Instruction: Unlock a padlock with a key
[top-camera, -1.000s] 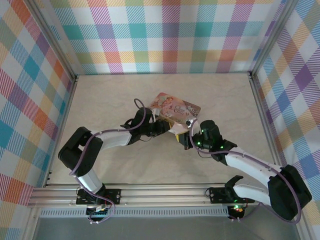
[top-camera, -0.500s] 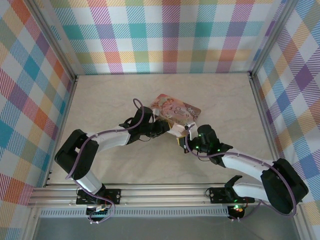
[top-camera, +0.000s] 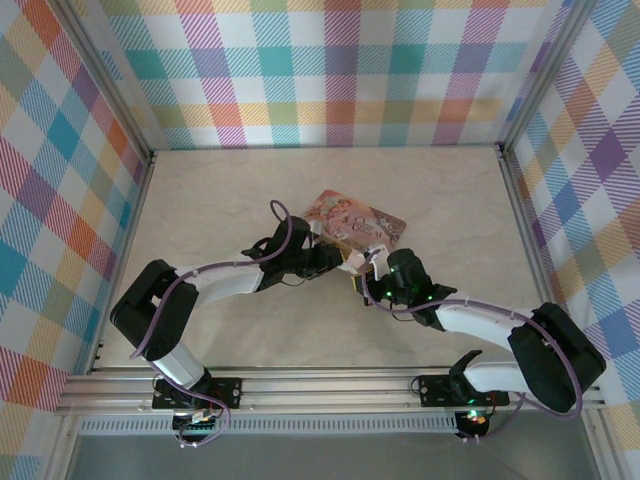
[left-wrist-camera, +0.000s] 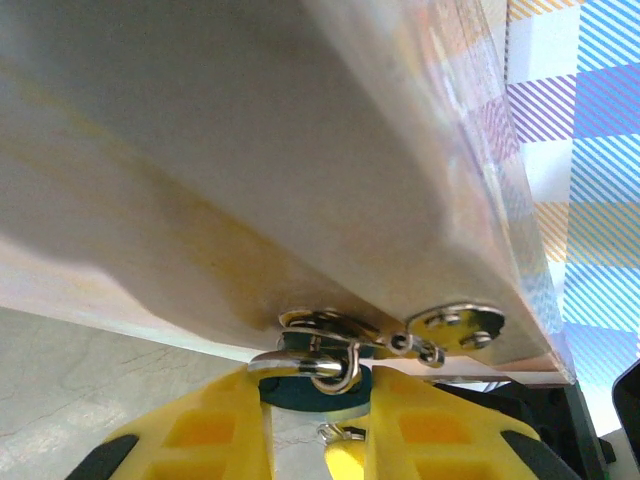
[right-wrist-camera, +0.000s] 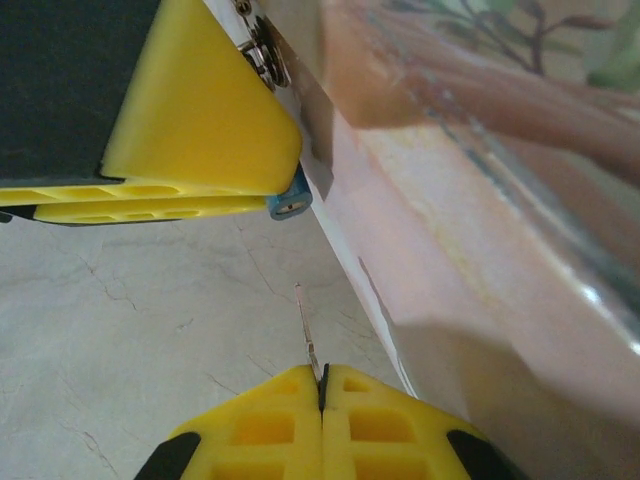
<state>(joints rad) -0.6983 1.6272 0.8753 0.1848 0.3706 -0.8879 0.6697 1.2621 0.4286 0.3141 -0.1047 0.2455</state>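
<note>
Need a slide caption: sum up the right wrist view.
Right gripper, shut on the key, points its blade toward the blue padlock pinched in the left fingers.

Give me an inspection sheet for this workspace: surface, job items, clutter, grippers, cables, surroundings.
Surface: pale marbled table.
Job's things: dark blue padlock, its shackle at the metal hasp of the pink tin; key, a thin blade aimed towards the padlock, not yet inserted.
Clutter: nothing seen.
Grippers: left gripper shut on the padlock; right gripper shut on the key.
Cables: purple cables run along both arms, one looping beside the tin.
Surroundings: plaid walls on three sides; aluminium rail at the near edge.
</note>
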